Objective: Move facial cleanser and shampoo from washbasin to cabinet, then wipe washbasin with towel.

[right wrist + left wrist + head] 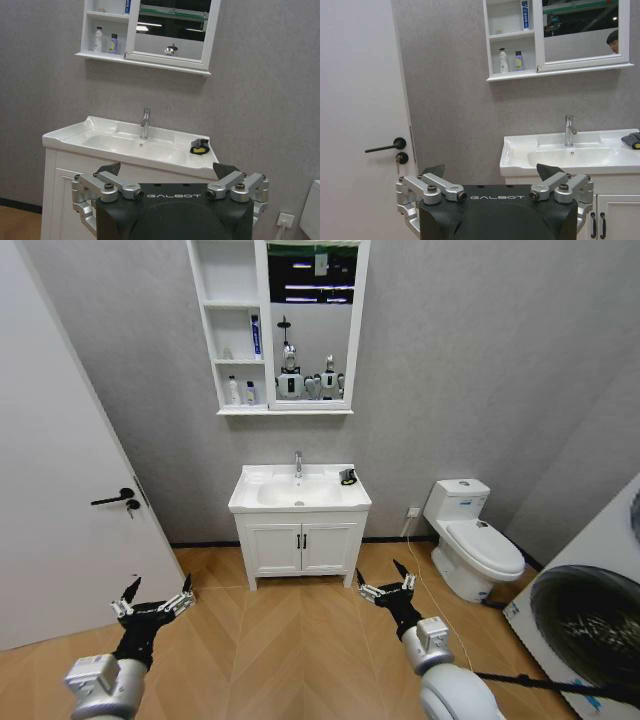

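The room is evenly and brightly lit from above. Ceiling strip lights are reflected in the mirror (312, 300). A soft shadow is cast beneath the cabinet (232, 325). Straight edges are bowed outward in the head view. Wrist views are sharp.

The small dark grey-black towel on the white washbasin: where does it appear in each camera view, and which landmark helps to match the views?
Head view: the small dark grey-black towel lies on the back right corner of the white ceramic washbasin.
Left wrist view: the towel is at the picture's right edge, partly cut off.
Right wrist view: the towel lies near the basin's far end.
Shared landmark: the chrome faucet.
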`<state>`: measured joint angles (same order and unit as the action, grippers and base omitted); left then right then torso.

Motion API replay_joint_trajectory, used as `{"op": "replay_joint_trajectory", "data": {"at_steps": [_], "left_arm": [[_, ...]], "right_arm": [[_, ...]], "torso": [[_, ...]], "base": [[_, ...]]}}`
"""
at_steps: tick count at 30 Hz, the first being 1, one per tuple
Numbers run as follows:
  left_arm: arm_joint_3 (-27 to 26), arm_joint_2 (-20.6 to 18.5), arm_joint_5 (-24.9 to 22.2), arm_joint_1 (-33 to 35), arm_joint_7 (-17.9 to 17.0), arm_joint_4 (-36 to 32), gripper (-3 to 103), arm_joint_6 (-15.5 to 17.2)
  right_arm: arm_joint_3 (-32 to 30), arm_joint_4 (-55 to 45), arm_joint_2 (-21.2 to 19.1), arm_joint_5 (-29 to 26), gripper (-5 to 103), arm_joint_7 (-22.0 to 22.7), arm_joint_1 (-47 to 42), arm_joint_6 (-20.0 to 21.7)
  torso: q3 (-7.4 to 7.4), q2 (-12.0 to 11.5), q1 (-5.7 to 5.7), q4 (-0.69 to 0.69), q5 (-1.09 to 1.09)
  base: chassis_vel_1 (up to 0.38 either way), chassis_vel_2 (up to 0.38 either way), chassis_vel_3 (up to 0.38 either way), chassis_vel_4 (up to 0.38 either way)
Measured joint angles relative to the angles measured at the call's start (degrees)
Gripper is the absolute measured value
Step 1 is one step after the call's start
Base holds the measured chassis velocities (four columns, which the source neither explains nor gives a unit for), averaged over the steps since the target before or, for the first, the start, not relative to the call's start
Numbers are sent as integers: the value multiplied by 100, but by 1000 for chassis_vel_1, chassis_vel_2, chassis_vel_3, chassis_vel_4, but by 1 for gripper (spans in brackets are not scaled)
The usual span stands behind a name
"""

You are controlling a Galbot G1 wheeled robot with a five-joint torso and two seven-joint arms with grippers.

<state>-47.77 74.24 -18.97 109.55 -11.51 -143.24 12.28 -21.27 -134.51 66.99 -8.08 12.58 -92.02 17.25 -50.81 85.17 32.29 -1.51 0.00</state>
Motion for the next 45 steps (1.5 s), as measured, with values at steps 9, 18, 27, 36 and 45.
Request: {"op": "replay_joint_trajectory", "data": {"at_steps": [9,18,27,36,45], "left_arm": [[0,0,0,0,0,0,100,0],[0,0,0,0,0,0,100,0],[0,0,0,0,0,0,100,0],[0,0,0,0,0,0,100,0],[0,0,0,0,0,0,100,0]], "right_arm": [[-34,27,-45,-122,100,35,86,67],[-102,-80,86,-43,100,193,-22,92],[-94,-103,104,-16,100,266,-20,148],[-90,-106,104,-12,100,266,-18,151],[-88,-108,104,-11,100,266,-18,151]], "torso": [[0,-1,0,0,0],[0,0,0,-1,0],[0,0,0,0,0],[0,0,0,0,0],[0,0,0,0,0]], "base": [[0,0,0,0],[0,0,0,0],[0,0,0,0],[0,0,0,0],[0,0,0,0]]}}
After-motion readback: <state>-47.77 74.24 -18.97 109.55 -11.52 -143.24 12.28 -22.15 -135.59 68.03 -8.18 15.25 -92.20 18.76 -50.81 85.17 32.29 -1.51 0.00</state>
